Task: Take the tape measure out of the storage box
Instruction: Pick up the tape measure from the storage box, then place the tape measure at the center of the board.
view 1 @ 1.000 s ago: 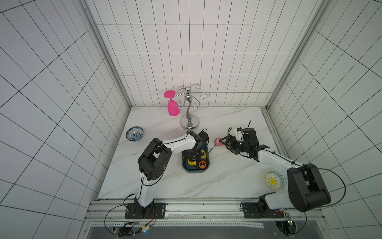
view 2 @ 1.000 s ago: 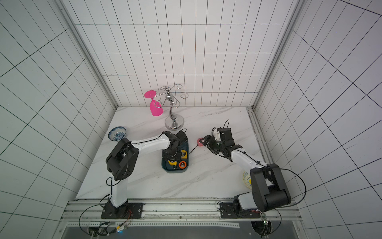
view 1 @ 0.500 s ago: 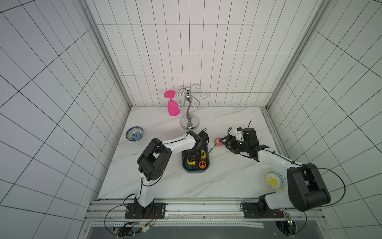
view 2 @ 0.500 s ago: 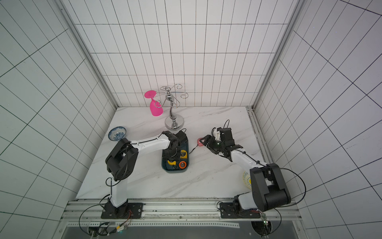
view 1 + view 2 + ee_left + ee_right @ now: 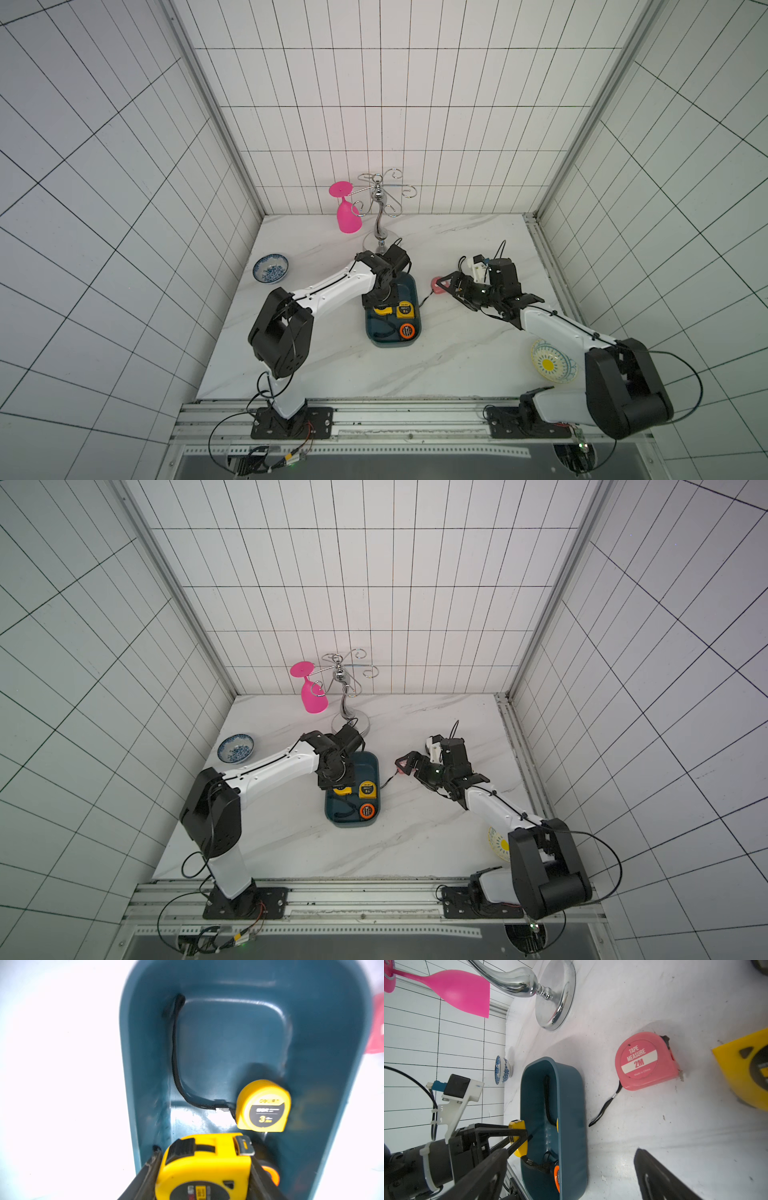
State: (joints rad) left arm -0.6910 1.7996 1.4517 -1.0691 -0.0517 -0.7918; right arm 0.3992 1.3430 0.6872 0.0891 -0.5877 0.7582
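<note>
The teal storage box [image 5: 411, 286] lies mid-table, also seen in the left wrist view [image 5: 145, 1064] and the right wrist view [image 5: 571, 1105]. My left gripper [image 5: 380, 305] is shut on a yellow tape measure [image 5: 204, 1167], held near the box's left rim [image 5: 518, 1138] with its strap trailing inside. A second yellow tape measure [image 5: 262, 1105] and an orange-and-black one [image 5: 407, 331] lie in the box. My right gripper [image 5: 446, 284] stands open above a pink tape measure [image 5: 645, 1061] that lies on the table right of the box.
A chrome glass rack [image 5: 379, 232] with a hanging pink glass [image 5: 347, 216] stands behind the box. A blue-and-white bowl [image 5: 270, 268] sits at the left and a yellow-patterned plate [image 5: 550, 363] at the right front. Another yellow tape measure [image 5: 747, 1072] lies beside the pink one.
The left jaws have closed onto the yellow tape measure. The right jaws have spread wider over the pink one. The left arm has risen, and the right arm has hardly moved.
</note>
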